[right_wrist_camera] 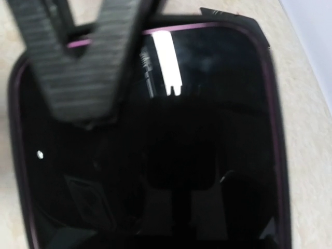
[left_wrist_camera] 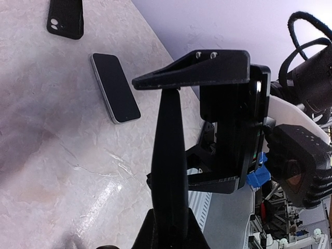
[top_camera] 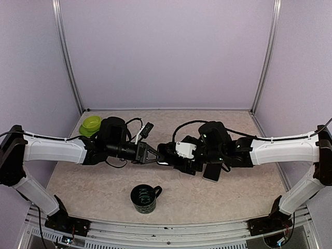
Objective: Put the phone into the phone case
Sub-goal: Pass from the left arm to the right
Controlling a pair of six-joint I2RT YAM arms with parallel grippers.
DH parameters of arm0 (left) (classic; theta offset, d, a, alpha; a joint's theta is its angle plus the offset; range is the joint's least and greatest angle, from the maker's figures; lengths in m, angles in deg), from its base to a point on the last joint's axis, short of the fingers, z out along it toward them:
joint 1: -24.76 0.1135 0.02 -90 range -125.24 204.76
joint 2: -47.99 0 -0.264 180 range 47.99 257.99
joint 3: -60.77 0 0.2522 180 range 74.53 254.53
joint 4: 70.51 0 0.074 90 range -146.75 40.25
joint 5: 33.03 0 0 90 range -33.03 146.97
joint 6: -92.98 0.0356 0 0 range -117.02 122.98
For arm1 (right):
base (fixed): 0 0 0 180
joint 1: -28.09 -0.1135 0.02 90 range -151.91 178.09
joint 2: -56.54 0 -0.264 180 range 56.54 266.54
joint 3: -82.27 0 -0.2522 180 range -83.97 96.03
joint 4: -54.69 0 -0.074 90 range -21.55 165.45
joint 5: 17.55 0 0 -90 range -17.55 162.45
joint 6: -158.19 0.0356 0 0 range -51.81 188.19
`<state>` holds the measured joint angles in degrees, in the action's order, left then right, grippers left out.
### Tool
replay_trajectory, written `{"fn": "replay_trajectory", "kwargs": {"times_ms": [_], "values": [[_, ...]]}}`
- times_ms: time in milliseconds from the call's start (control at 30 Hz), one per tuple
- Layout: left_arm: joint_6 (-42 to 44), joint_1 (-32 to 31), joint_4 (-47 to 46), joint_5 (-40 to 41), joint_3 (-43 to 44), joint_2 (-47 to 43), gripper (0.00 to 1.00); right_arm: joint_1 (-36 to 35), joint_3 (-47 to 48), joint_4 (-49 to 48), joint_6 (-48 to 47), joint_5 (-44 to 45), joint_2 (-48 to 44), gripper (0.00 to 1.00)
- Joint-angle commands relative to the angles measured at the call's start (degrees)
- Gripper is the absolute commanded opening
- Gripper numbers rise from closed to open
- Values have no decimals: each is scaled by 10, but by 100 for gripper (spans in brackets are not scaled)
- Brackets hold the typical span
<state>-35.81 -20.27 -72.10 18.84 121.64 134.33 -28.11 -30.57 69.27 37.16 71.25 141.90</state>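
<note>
1. The bowl (top_camera: 91,124) sits far left on the table (top_camera: 249,192), behind the left arm (top_camera: 52,149).
2. The mug (top_camera: 144,198) stands front centre.
3. The phone (top_camera: 211,171) lies flat under the right arm (top_camera: 280,150).
4. The case (left_wrist_camera: 66,18) lies near the phone, apart from it.
5. The held phone (right_wrist_camera: 166,129) is mid-table, between the arms.

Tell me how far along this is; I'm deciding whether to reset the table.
Done: the raised phone has a dark rim round its screen, seemingly cased. In hand: the right claw seems to hold it while the left claw pinches its end. Remaining: a second phone and a bare case lie apart on the table.
</note>
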Motion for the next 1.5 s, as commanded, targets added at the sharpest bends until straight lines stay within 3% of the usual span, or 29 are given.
{"fn": "replay_trajectory", "kwargs": {"times_ms": [0, 167, 233, 367, 500, 800, 967, 1200, 1400, 1467], "values": [[7, 3, -42, -6, 21, -4, 0, -4, 10, 26, 0, -1, -1, 76], [18, 5, -35, -8, 19, -10, 0, -4, 21, 54, 7, -48, -1, 60], [18, 5, -35, -7, 18, -11, 0, -4, 25, 53, 13, -47, 0, 64], [18, 5, -38, -5, 15, -11, 0, -4, 31, 53, 24, -28, 3, 86], [18, 8, -42, -4, 9, -16, 0, -4, 21, 42, 29, 7, -8, 99], [17, 12, -47, -8, 3, -23, 0, 0, 3, 15, 31, 46, -11, 100], [14, 13, -52, -7, 0, -22, 0, 0, 9, 14, 32, 25, -8, 89], [7, 13, -62, -9, -3, -15, 0, -1, 12, 16, 26, 13, -14, 61], [8, 15, -58, -12, 0, -14, 0, -1, 6, 9, 26, 13, -18, 55], [11, 17, -51, -8, 3, -15, 12, 0, 6, 4, 28, 16, -17, 53]]}}
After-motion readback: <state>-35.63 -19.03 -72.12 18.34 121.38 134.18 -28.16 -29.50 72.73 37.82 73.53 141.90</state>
